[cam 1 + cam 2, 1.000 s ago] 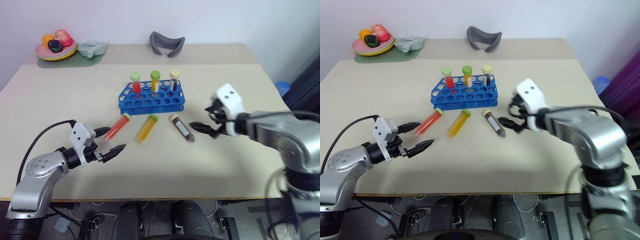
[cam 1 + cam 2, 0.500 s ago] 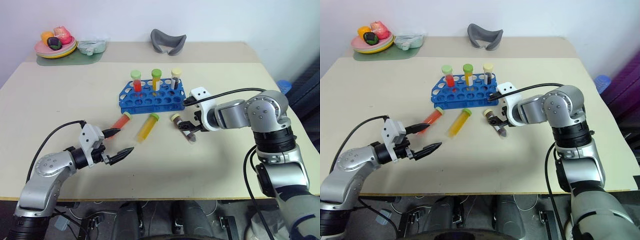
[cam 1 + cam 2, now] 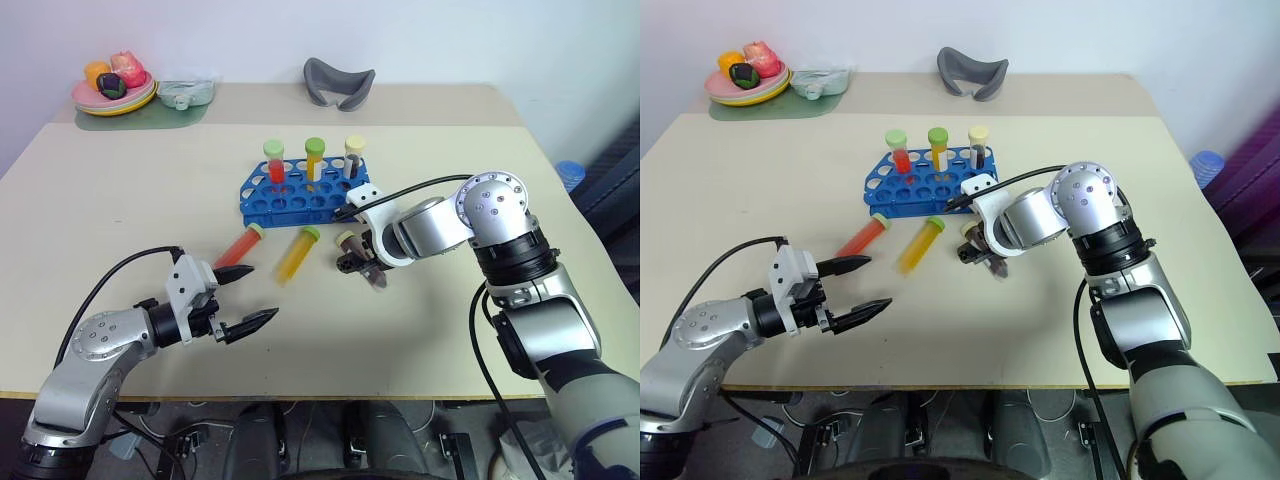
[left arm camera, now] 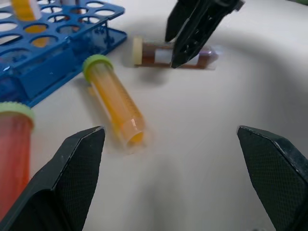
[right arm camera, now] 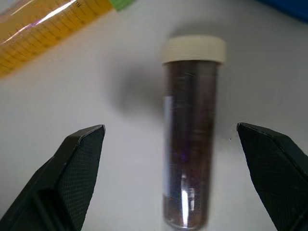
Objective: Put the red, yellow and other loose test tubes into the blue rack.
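While three loose tubes lie on the beige table (image 3: 120,200) just near of the blue rack (image 3: 305,196), both arms reach in over the tabletop. Farthest left is the red tube (image 3: 239,244), the yellow-orange tube (image 3: 296,254) lies in the middle, and the dark brown tube (image 5: 188,144) with the cream cap lies to the right, well apart from the yellow-orange one. In the rack's far row three more capped tubes stand upright. Directly over the brown tube hangs the right gripper (image 3: 354,262), pointing steeply down, its black fingers spread wide on either side of the tube and holding nothing. Off to the near left, the left gripper (image 3: 244,298) hovers low over bare table, its fingers also fully apart and empty, its far fingertip close to the red tube's near end.
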You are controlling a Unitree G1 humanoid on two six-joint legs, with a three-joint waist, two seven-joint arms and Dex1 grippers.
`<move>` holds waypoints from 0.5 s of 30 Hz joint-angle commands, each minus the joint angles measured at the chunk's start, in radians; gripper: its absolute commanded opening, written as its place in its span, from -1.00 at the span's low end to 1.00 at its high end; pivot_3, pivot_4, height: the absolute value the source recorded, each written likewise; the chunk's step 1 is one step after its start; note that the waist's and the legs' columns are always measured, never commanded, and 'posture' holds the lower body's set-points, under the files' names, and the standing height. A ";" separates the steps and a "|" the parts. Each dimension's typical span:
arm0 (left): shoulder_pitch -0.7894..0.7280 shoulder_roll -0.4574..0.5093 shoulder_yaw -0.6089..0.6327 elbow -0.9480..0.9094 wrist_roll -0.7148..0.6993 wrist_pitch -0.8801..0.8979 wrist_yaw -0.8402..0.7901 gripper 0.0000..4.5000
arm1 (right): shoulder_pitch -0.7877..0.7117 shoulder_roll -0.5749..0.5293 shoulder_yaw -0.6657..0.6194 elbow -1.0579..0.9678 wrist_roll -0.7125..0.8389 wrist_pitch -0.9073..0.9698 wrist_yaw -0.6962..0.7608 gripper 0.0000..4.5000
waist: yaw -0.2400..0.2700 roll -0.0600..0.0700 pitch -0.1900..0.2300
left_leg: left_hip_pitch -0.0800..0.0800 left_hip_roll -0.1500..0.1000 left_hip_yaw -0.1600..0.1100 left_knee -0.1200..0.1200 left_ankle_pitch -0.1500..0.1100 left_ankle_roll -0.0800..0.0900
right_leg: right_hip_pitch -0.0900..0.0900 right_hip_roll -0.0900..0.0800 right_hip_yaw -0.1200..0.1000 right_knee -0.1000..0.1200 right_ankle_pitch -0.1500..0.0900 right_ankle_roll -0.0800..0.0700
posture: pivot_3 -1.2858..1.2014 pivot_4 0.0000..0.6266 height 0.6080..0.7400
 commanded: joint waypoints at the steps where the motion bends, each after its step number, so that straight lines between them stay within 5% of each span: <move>1: -0.026 0.012 0.000 -0.059 -0.029 0.034 0.018 0.98 | -0.041 0.011 0.013 0.021 0.017 0.006 -0.037 1.00 | 0.001 0.000 0.000 | 0.000 0.000 0.000 0.000 0.000 0.000 | 0.000 0.000 0.000 0.000 0.000 0.000 | 0.03 -0.52 0.10; 15: 0.011 0.018 0.015 -0.064 -0.025 0.032 0.009 0.98 | -0.027 -0.022 0.096 0.072 -0.009 0.006 -0.008 1.00 | 0.000 0.000 0.000 | 0.000 0.000 0.000 0.000 0.000 0.000 | 0.000 0.000 0.000 0.000 0.000 0.000 | 0.03 -0.52 0.10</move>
